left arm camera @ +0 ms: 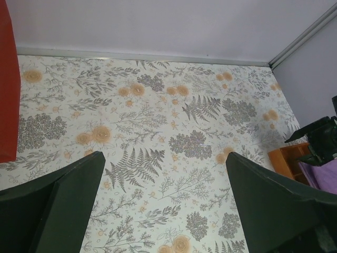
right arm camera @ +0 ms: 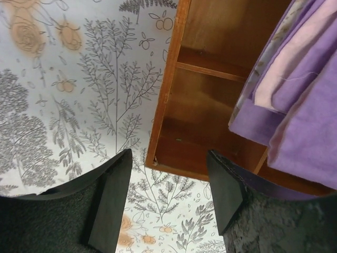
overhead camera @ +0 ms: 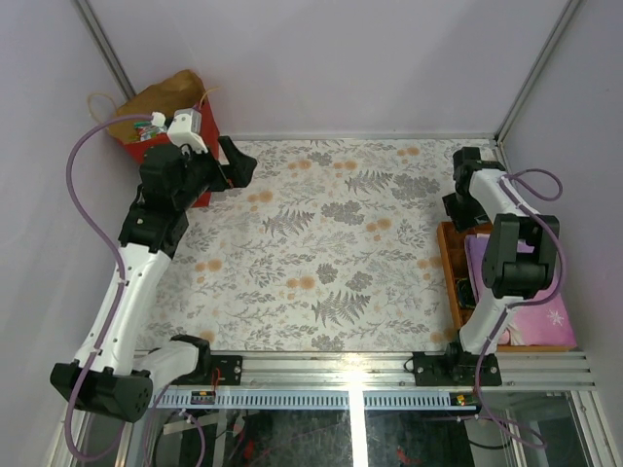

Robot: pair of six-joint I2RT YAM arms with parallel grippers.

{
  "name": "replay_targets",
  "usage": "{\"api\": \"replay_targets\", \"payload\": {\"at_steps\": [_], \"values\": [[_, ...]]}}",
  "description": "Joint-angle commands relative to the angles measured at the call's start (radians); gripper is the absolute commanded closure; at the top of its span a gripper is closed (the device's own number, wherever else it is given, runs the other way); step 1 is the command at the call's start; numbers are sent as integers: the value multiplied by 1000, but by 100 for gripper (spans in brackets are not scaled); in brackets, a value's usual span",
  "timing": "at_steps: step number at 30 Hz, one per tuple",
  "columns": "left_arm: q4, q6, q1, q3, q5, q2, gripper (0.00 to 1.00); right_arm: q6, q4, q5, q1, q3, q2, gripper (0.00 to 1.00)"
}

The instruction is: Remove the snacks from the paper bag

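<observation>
Orange wooden tray point(right arm camera: 200, 105), near right: the right gripper point(right arm camera: 168, 176) hangs over its corner, jaws apart and empty, still moving. Farther, the left gripper point(left arm camera: 164, 168), also spread and empty, hovers beside the red paper bag point(overhead camera: 161, 97) in the far-left corner, snacks point(overhead camera: 146, 125) inside; floral tablecloth point(overhead camera: 331, 233) gives unloading room.

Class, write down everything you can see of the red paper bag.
The bag stands upright in the far left corner of the table. It is red paper outside, brown kraft inside, with tan cord handles. Its mouth is open and crumpled; a few packets show inside. The left arm crosses its front in the top view; contact is unclear. The left wrist view shows only its red side.
</observation>
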Motion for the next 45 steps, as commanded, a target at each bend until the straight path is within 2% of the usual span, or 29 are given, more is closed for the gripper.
{"api": "replay_targets", "payload": {"at_steps": [1,6,12,14,17,18,19,24,32,35,40,41,42,43,45], "values": [[10,19,-7,-7,17,14,0,42,22,2,6,3,17,34],[-3,17,-7,5,32,50,0,39,41,-9,6,3,77,35],[-13,17,-6,13,35,78,0,30,73,3,6,9,131,44],[-16,17,-6,18,39,88,0,21,85,0,6,23,149,60],[-18,17,-2,21,43,101,0,12,94,-3,6,61,179,90],[-19,17,0,23,45,104,0,6,90,-6,5,85,194,97],[-20,17,4,23,48,109,0,7,81,-6,6,110,211,99],[-20,20,16,31,59,125,0,-13,63,-14,8,297,324,100],[-24,35,36,46,86,163,0,18,37,-27,8,794,592,100],[-35,46,43,62,96,186,0,41,140,-54,7,909,680,100],[-77,82,44,112,99,241,0,60,418,-108,6,1114,846,100],[-88,88,44,125,97,255,0,55,512,-119,5,1152,884,99],[-97,92,45,136,96,267,0,47,596,-130,4,1163,897,94],[-104,94,44,148,96,274,0,46,655,-127,2,1167,902,77],[-110,94,45,152,106,286,0,20,732,-84,-3,1171,891,28]]}}
